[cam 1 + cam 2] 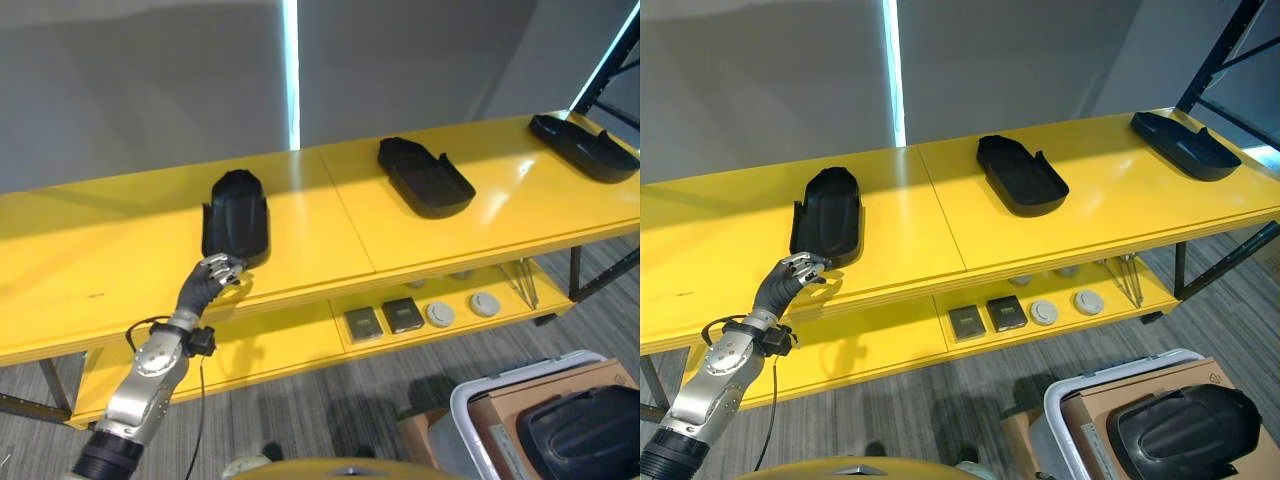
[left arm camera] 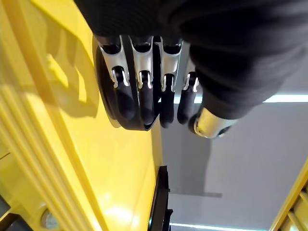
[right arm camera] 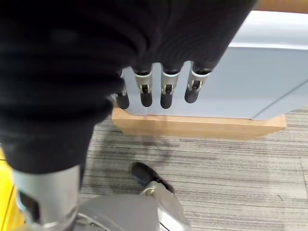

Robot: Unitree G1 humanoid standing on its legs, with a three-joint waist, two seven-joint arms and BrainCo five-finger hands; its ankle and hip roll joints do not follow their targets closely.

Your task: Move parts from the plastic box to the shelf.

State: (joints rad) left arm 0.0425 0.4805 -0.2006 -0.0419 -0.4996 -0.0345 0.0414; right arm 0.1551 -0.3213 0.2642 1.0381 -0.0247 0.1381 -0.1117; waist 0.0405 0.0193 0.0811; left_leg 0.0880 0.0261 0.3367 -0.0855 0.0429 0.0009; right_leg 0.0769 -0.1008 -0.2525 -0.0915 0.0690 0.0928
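Observation:
Three black moulded parts lie on the yellow shelf's top board: one at the left, one in the middle, one at the far right. My left hand is at the near end of the left part, fingers relaxed and holding nothing, fingertips at its edge. Another black part sits in the white-rimmed plastic box on the floor at the lower right. My right hand hangs with straight fingers, empty, beside the pale blue-grey side of the plastic box.
The lower shelf board carries two dark square pieces and four round white discs. A brown cardboard carton sits in the box. Grey carpet covers the floor. A dark rack post rises at the far right.

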